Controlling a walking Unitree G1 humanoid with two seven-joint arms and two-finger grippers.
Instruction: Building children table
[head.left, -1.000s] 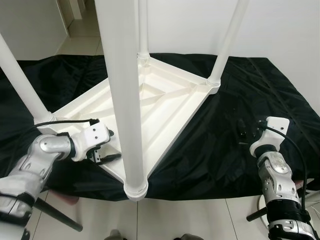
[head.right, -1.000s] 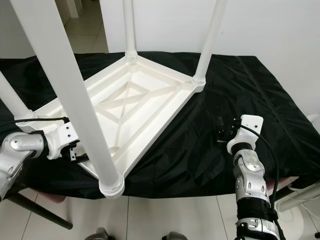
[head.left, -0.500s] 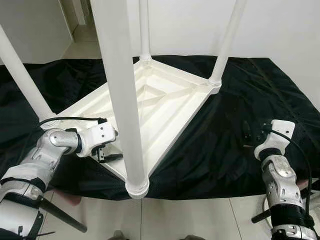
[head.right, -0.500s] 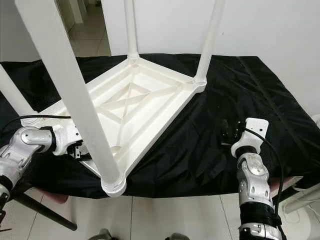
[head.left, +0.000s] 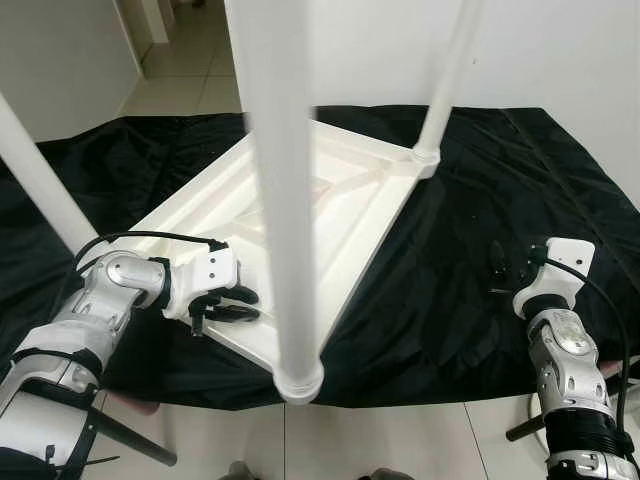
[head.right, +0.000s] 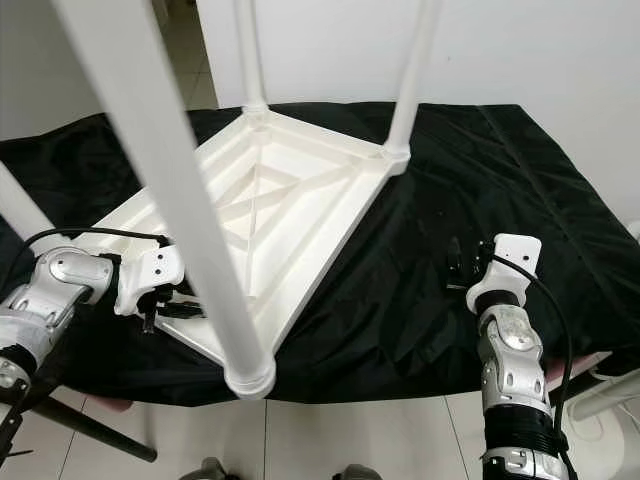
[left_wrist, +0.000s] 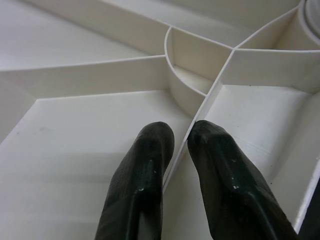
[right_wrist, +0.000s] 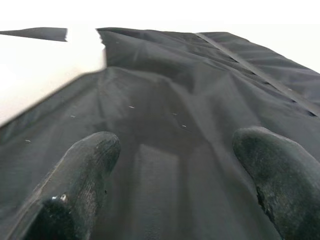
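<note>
A white plastic children's table (head.left: 330, 190) lies upside down on a black crinkled cloth (head.left: 470, 200), its round white legs (head.left: 285, 180) pointing up. The ribbed underside faces the head camera.

The left gripper (head.left: 235, 305) rests at the table's near left corner, beside the closest leg. From the head views its fingers look nearly together. The left wrist view adds what they cannot: the two black fingertips (left_wrist: 150, 150) sit either side of a thin white rib (left_wrist: 200, 120) inside the frame, pinching it where ribs meet a curved wall.

The right gripper (head.right: 460, 265) hovers over bare cloth, well apart from the table's right edge. Its wrist view shows the fingers (right_wrist: 85, 165) spread wide, holding nothing, with the table's edge (right_wrist: 45, 65) off to one side.
</note>
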